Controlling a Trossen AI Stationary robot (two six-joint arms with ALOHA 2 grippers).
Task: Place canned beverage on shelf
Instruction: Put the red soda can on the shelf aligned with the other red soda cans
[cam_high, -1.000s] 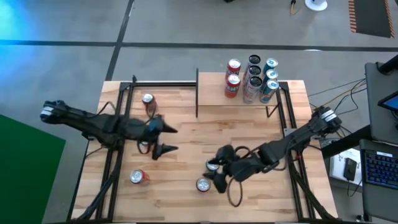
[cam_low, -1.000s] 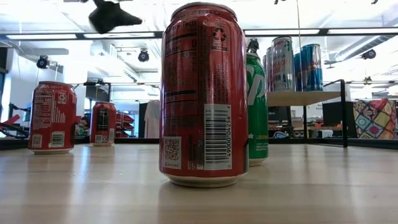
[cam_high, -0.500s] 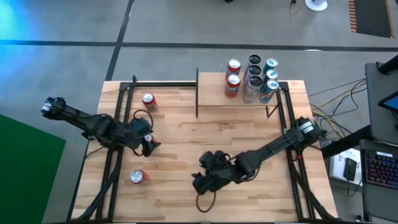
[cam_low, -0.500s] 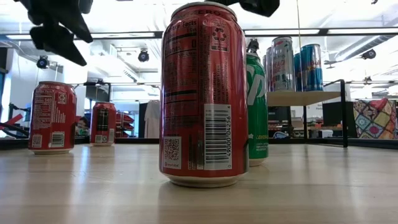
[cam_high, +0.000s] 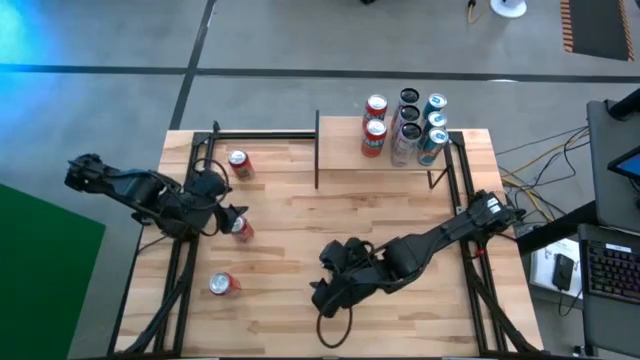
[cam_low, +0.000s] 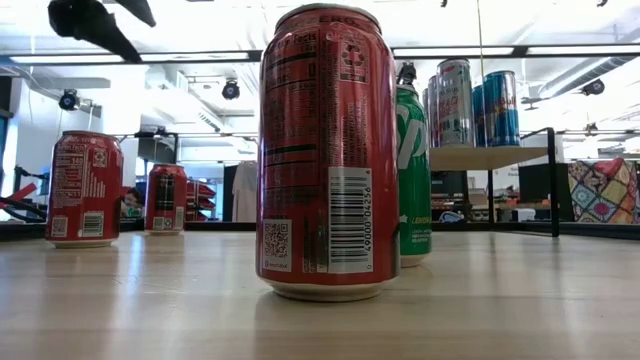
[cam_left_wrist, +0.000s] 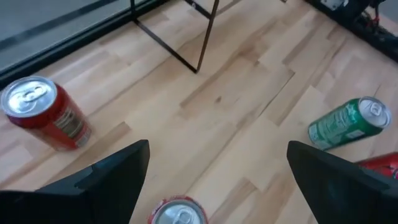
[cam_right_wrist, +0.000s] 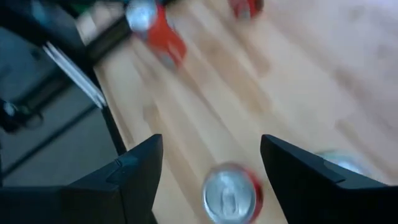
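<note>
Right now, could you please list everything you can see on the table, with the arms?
red cans: four, red, standing on the table; one lies below each gripper
green can: one, green, behind the nearest red can in the low view
shelf cans: about eight; red, silver, blue; shelf's right end
shelf: one, light wood, table's far side
table: one, butcher-block
left gripper: open, left side
right gripper: open, near middle
</note>
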